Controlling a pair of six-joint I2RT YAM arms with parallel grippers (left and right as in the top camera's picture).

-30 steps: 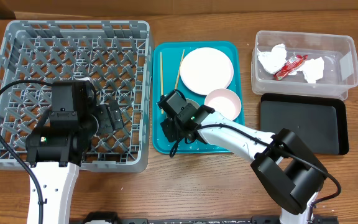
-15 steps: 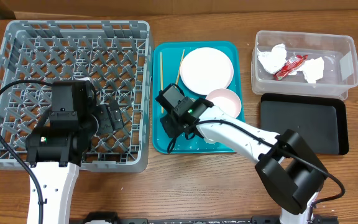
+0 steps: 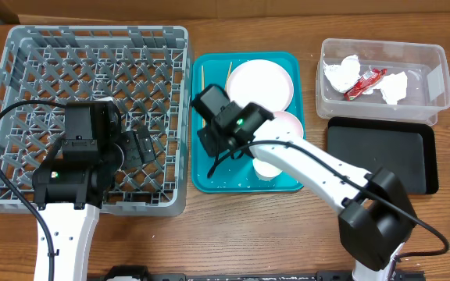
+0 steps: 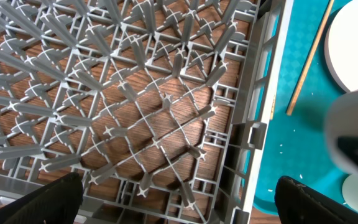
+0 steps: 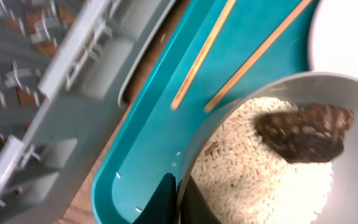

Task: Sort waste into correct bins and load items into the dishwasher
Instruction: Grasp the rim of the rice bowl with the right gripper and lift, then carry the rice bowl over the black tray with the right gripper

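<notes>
My right gripper is shut on the rim of the grey bowl and holds it above the teal tray. The bowl holds white rice and a brown lump. In the overhead view the right gripper hides the bowl. Two chopsticks, the large plate, the small plate and the white cup lie on the tray. My left gripper is open and empty over the grey dish rack.
The clear tub at the back right holds the red wrapper and crumpled white paper. The black tray lies in front of it. A few rice grains lie on the teal tray.
My right gripper has lifted the bowl and moved it towards the back of the teal tray. The white cup now shows. The left arm has not moved.
</notes>
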